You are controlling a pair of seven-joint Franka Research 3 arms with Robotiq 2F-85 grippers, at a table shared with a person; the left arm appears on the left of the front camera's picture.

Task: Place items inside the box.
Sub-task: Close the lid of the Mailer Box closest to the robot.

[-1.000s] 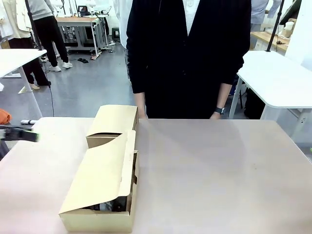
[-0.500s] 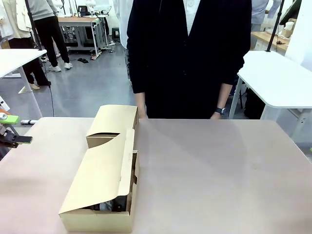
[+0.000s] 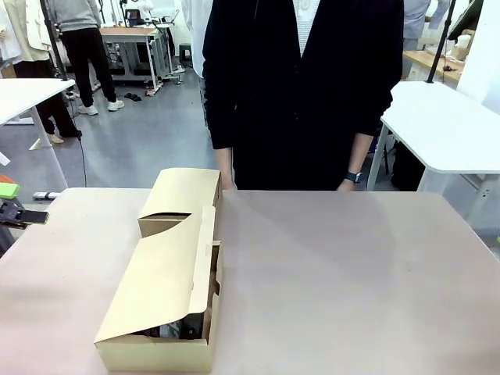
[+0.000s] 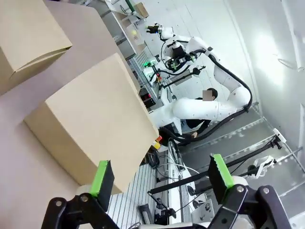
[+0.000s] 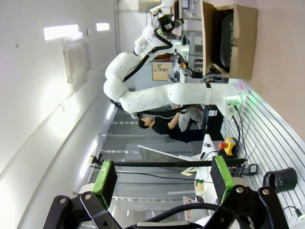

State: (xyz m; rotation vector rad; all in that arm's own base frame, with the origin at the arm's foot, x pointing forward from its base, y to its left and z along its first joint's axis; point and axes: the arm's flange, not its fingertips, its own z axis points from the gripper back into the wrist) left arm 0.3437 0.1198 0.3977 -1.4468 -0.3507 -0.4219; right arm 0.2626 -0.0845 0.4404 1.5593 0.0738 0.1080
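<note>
Beige tabletop (image 3: 351,273), brown cardboard box (image 3: 164,301) half-lidded, both grippers (image 4: 159,179) (image 5: 159,176) wide open, empty: your sagging flap may block insertions.

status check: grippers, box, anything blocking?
Left gripper open, empty, at the table's left edge. Right gripper open, empty, off the table. Box lid mostly down, dark items inside. Person's hand at far edge, not blocking.
</note>
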